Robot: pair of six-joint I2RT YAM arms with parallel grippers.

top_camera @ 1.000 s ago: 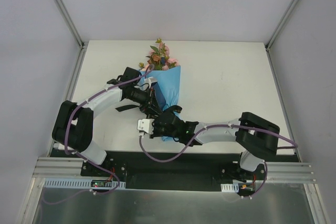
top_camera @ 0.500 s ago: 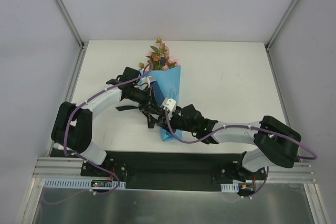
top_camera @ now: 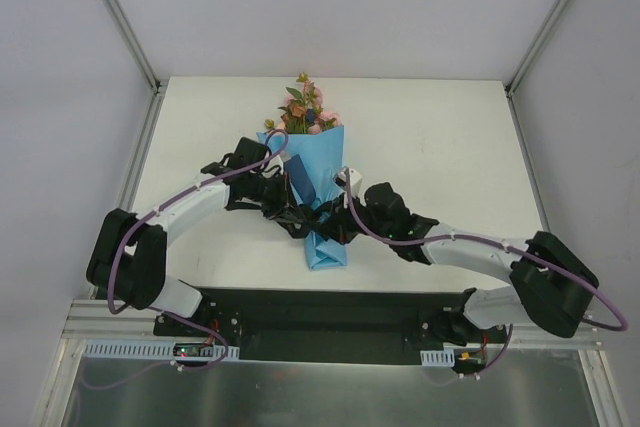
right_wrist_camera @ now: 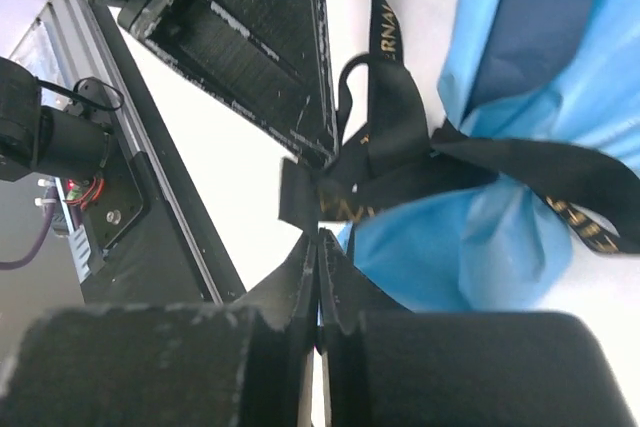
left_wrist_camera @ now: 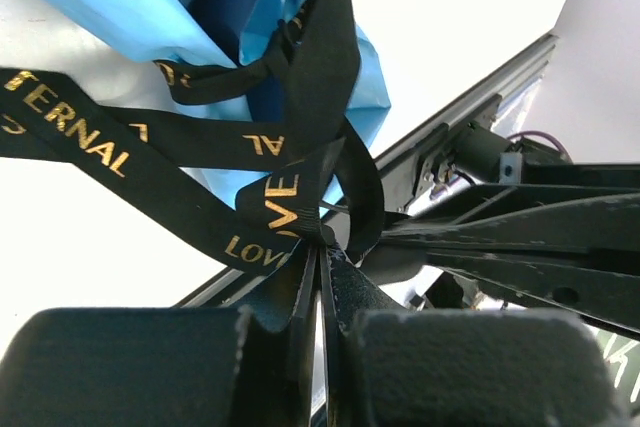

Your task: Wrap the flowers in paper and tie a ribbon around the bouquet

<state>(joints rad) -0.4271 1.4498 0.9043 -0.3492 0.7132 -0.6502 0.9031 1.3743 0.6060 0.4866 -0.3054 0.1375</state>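
The bouquet lies in the middle of the table. Its flowers (top_camera: 305, 112) point to the far side and the light blue paper (top_camera: 316, 169) cone narrows toward me. A black ribbon (left_wrist_camera: 100, 147) with gold lettering is looped round the cone's narrow part (top_camera: 313, 224). My left gripper (top_camera: 293, 219) comes in from the cone's left and is shut on the ribbon (left_wrist_camera: 322, 237). My right gripper (top_camera: 336, 229) comes in from the right. It is shut too, with a ribbon end at its tip (right_wrist_camera: 318, 235). The ribbon (right_wrist_camera: 400, 137) crosses the paper (right_wrist_camera: 560, 97) there. The stems are hidden inside the paper.
The white table (top_camera: 450, 147) is closed in by grey walls and metal posts. A dark base strip and an aluminium rail (top_camera: 330, 322) run along the near edge. Purple cables (top_camera: 190, 192) trail along both arms.
My right gripper has swung from the left of the cone's lower end to over its middle. The left gripper has shifted slightly toward the cone's narrow part.
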